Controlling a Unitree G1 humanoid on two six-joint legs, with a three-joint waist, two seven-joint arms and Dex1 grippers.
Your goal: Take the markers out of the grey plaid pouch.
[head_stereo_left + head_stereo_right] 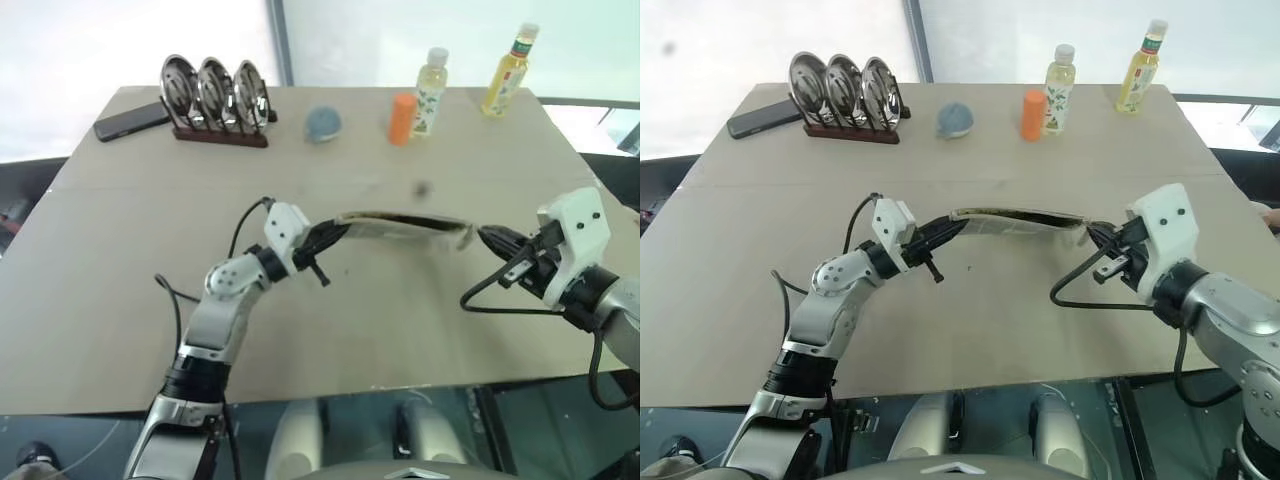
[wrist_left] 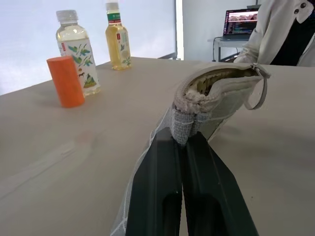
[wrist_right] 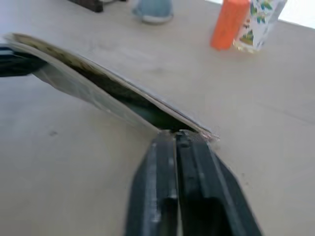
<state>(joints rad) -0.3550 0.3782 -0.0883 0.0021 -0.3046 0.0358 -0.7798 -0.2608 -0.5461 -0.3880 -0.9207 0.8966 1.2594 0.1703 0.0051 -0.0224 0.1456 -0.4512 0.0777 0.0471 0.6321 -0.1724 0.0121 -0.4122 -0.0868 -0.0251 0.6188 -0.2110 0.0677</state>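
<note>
Pouch being held open-mouthed above the worktop

Left gripper, jaws closed, is pinching the grey plaid pouch [image 1: 405, 224] at its nine o'clock end, mid-worktop [image 1: 120, 300], as the right gripper, also closed, moves in toward its open right end; next, probably reaching in for the markers, hidden inside.

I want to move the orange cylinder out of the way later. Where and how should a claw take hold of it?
Grip the orange cylinder around its middle, coming level from the near, robot-facing side. It stands upright with smooth, straight walls, so opposing fingers should seat well across its width. A clear bottle stands close on its right, so keep the fingers off that side.
</note>
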